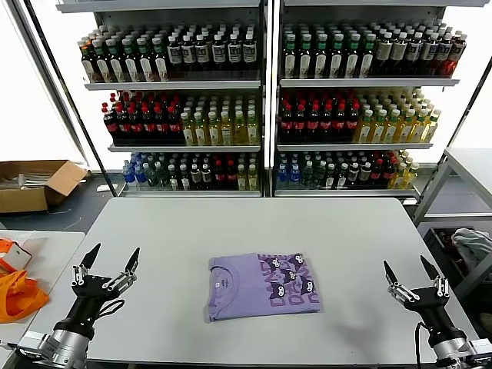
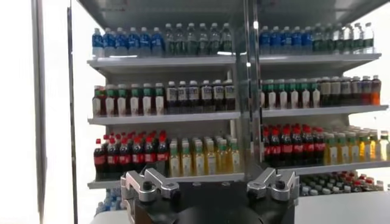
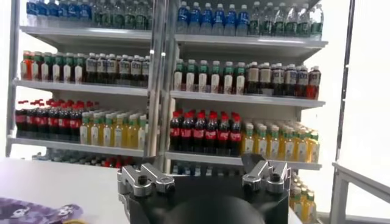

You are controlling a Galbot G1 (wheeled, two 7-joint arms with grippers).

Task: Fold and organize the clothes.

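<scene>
1. Fabric of the lavender T-shirt (image 1: 261, 286) looked soft, light and limp; it lay folded at the table (image 1: 192, 223) centre.
2. We held the left gripper (image 1: 106, 268) at eight o'clock and the right gripper (image 1: 407, 277) at four o'clock, fingers spread, both empty.
3. We judged its folded edges the best hold.

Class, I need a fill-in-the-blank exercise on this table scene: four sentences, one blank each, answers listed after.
1. The folded T-shirt on the table is ____ in colour.
2. Both the left gripper and the right gripper have their fingers ____.
3. The T-shirt lies ____ the two grippers, touched by neither.
4. The shelves behind the table are stocked with ____.

Missing words: purple; open; between; bottles
</scene>
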